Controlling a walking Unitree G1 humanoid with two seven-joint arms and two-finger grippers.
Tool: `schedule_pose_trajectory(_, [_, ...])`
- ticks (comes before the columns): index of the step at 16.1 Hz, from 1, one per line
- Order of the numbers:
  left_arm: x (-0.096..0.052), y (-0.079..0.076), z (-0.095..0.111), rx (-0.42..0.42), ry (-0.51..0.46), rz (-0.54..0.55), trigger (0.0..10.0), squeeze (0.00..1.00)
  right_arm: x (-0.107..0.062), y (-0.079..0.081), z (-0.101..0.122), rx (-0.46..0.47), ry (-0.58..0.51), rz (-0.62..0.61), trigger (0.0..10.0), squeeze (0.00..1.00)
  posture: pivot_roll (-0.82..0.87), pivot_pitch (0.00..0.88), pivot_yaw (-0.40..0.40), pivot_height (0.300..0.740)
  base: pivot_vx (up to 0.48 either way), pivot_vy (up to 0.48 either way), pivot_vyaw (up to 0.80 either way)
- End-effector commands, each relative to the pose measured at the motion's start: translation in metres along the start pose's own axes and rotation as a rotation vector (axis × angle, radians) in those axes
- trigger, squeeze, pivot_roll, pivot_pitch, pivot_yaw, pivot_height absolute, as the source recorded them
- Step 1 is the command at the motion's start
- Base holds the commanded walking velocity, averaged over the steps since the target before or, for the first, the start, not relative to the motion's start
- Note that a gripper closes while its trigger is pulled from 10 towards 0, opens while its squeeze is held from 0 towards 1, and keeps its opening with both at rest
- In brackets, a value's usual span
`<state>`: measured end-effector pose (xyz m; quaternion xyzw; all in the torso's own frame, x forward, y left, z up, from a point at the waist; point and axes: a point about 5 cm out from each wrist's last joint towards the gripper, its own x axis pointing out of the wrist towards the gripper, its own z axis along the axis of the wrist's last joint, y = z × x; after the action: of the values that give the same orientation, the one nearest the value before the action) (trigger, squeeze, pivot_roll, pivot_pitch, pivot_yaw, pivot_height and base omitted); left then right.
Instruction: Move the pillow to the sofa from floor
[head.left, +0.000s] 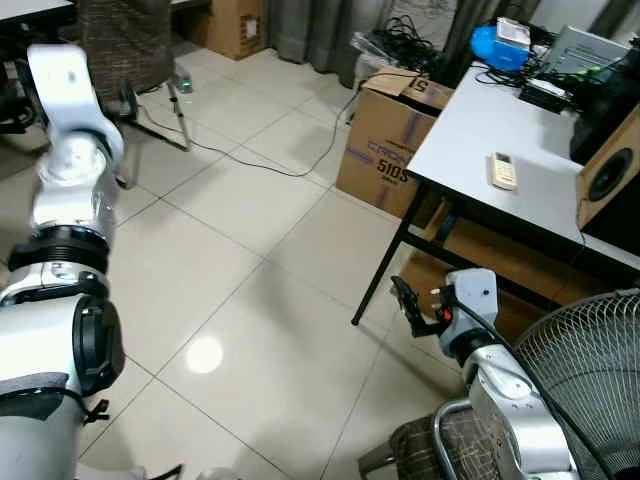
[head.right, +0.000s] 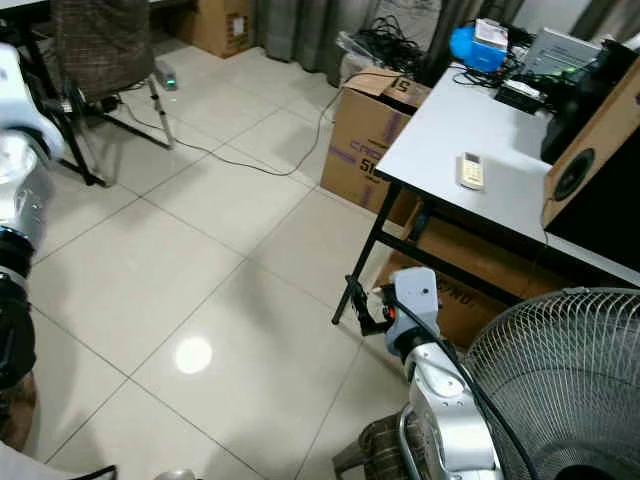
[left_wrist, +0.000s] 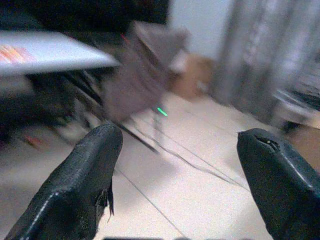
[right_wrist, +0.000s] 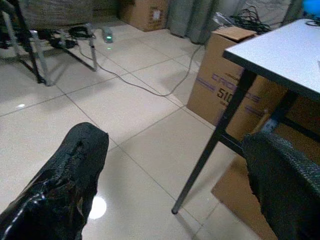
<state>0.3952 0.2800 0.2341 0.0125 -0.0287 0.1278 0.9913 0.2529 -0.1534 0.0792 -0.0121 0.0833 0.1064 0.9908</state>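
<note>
- Right gripper (head.left: 404, 297) — released, fingers spread, beside the table (head.left: 470, 140) leg at right.
- Left gripper (left_wrist: 175, 175) — released, raised over bare floor (head.left: 250, 250).

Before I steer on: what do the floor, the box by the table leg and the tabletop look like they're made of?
Floor: probably glazed ceramic tile; grout lines and a bright lamp reflection suggest a glossy finish. Box: brown corrugated cardboard, matte, with purple print and open flaps. Tabletop: smooth pale grey-white panel, likely laminate, on a black, seemingly metal frame.
</note>
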Motion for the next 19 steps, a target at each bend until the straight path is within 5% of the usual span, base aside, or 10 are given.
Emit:
schedule_pose_trajectory(1, [-0.003,-0.014,-0.013,-0.008,0.041,-0.138,10.0,0.00,-0.005,-0.004,-0.001,-0.001,0.000,-0.013,10.0,0.00,0.06,0.000,-0.115,0.740,0.000,0.000,0.00])
schedule_pose_trajectory(3, [-0.036,-0.033,-0.055,0.178,0.045,-0.472,10.0,0.00,-0.016,-0.005,-0.006,0.025,0.031,-0.034,10.0,0.00,0.04,0.000,-0.095,0.740,0.000,0.000,0.00])
schedule_pose_trajectory(4, [-0.047,-0.036,-0.067,0.178,0.073,-0.513,10.0,0.00,-0.019,-0.005,-0.009,0.032,0.046,-0.037,10.0,0.00,0.03,0.000,-0.088,0.740,0.000,0.000,0.00])
schedule_pose_trajectory(7, [-0.131,-0.042,-0.117,0.123,0.163,-0.492,10.0,0.00,-0.034,0.002,-0.021,0.057,0.080,-0.065,10.0,0.00,0.00,0.000,-0.059,0.740,0.000,0.000,0.27])
schedule_pose_trajectory(9, [-0.173,-0.048,-0.125,0.091,0.146,-0.476,10.0,0.00,-0.038,0.004,-0.020,0.008,0.079,-0.082,10.0,0.00,0.00,0.000,-0.056,0.740,0.000,0.000,0.80])
schedule_pose_trajectory(10, [-0.185,-0.050,-0.124,0.065,0.148,-0.453,10.0,0.00,-0.039,0.002,-0.021,-0.047,0.085,-0.109,10.0,0.00,0.00,0.000,-0.058,0.740,0.000,0.000,0.80])
schedule_pose_trajectory(12, [-0.199,-0.055,-0.124,0.076,0.158,-0.450,10.0,0.00,-0.039,0.000,-0.020,0.003,0.076,-0.110,10.0,0.00,0.01,0.000,-0.064,0.740,0.000,0.000,0.80])
schedule_pose_trajectory(15, [-0.214,-0.056,-0.126,0.219,0.197,-0.398,10.0,0.00,-0.038,-0.005,-0.020,0.056,0.085,-0.129,10.0,0.00,0.04,0.000,-0.074,0.740,0.000,0.000,0.80])
schedule_pose_trajectory(18, [-0.220,-0.058,-0.128,0.170,0.215,-0.388,10.0,0.00,-0.036,-0.002,-0.017,0.083,0.068,-0.126,10.0,0.00,0.03,0.000,-0.062,0.740,0.000,0.000,0.80])
schedule_pose_trajectory(19, [-0.219,-0.057,-0.126,0.180,0.214,-0.391,10.0,0.00,-0.033,0.001,-0.011,0.023,0.045,-0.129,10.0,0.51,0.01,0.000,-0.069,0.740,0.000,0.000,0.80])
